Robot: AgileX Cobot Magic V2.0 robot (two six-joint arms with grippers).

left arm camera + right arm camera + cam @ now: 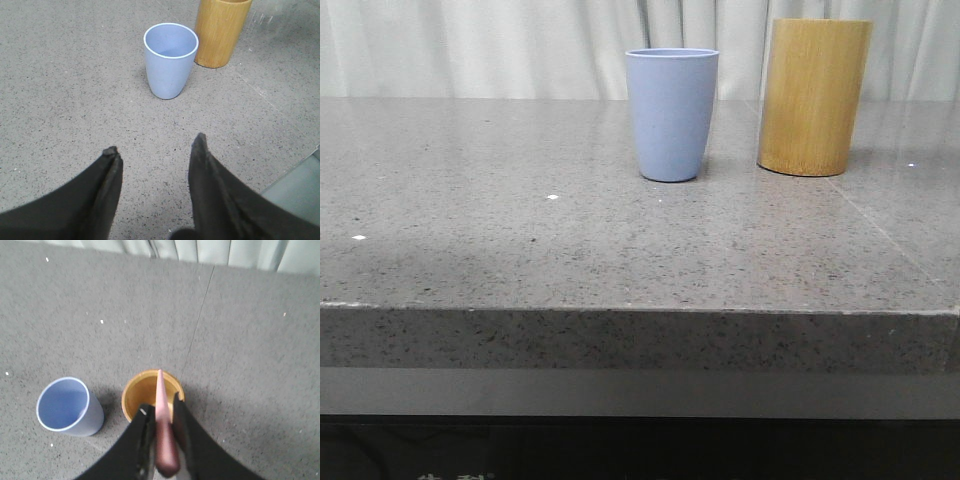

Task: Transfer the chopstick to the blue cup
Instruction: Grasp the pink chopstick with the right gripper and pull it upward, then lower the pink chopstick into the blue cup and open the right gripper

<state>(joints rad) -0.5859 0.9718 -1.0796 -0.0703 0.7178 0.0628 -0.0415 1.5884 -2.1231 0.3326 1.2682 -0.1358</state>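
Observation:
The pale pink chopstick [160,386] is clamped between the black fingers of my right gripper [161,407], which is shut on it. It hangs high over the table, and its thin end points down toward the mouth of the bamboo cylinder [141,394]. The blue cup [69,407] stands upright beside that cylinder with nothing showing inside it. In the front view the blue cup [671,115] is left of the bamboo cylinder [813,97]. My left gripper [155,145] hovers open over bare table, some way short of the blue cup [170,60].
The grey speckled stone table [520,230] has its front edge near the camera. White curtains [470,45] hang behind it. A seam [197,322] in the tabletop runs back from the bamboo cylinder [220,32].

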